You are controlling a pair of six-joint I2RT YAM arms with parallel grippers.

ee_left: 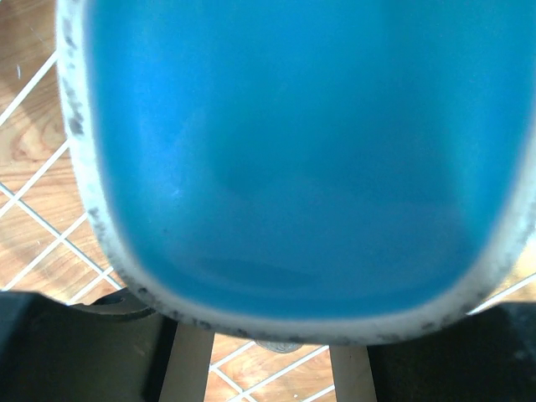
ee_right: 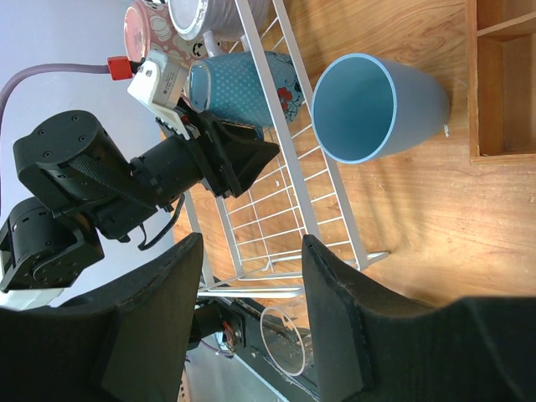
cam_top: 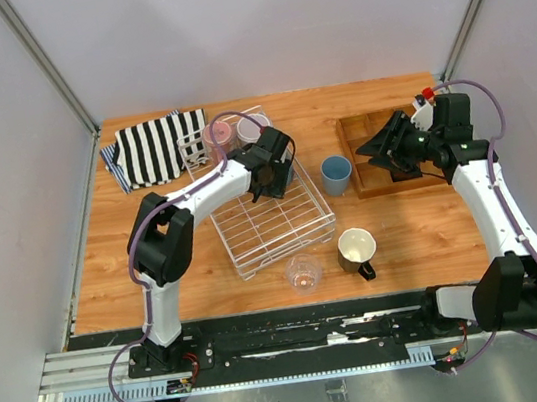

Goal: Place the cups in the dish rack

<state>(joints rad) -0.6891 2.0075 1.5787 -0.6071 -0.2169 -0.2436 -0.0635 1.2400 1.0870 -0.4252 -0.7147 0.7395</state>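
The white wire dish rack lies mid-table. A pink mug and a grey-lilac cup stand at its far end. My left gripper hangs over the rack's far part, part open at the blue-grey mug. The mug's blue inside fills the left wrist view. A light blue tumbler, a dark mug with cream inside and a clear glass stand on the table right of and in front of the rack. My right gripper is open and empty.
A brown wooden compartment tray sits at the right, under my right gripper. A black-and-white striped cloth lies at the back left, beside the rack. Grey walls close in the table on three sides.
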